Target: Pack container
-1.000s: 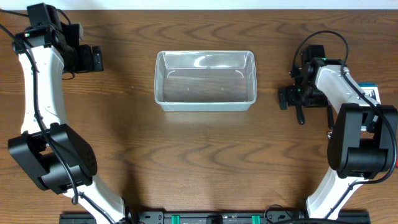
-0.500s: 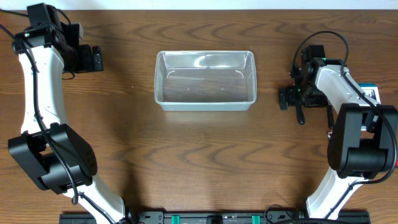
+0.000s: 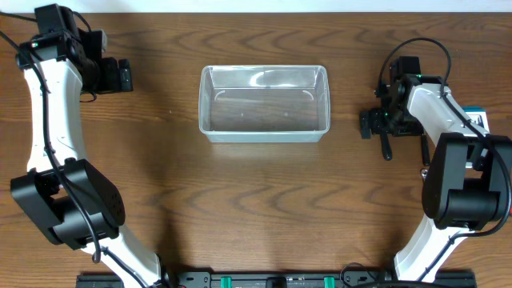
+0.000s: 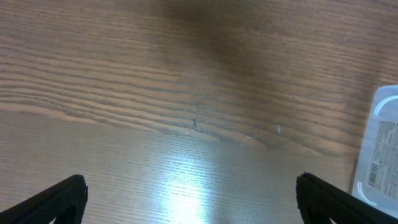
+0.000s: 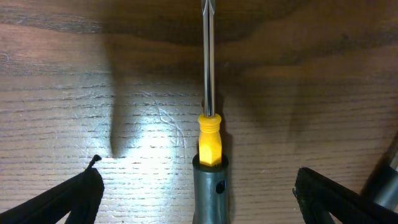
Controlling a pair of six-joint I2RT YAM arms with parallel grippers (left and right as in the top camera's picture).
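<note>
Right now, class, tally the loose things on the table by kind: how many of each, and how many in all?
Tub: 1
Screwdriver: 1
Small box: 1
Total: at least 5, counting a grey thing cut off at the right wrist view's edge and a red thing at the overhead view's edge.

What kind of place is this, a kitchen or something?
Probably a robot lab workbench: a left arm and right arm at a wooden table, with a clear container and a screwdriver.

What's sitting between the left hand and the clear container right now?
Nothing: the overhead view shows only bare wooden table between the left hand and the container.
</note>
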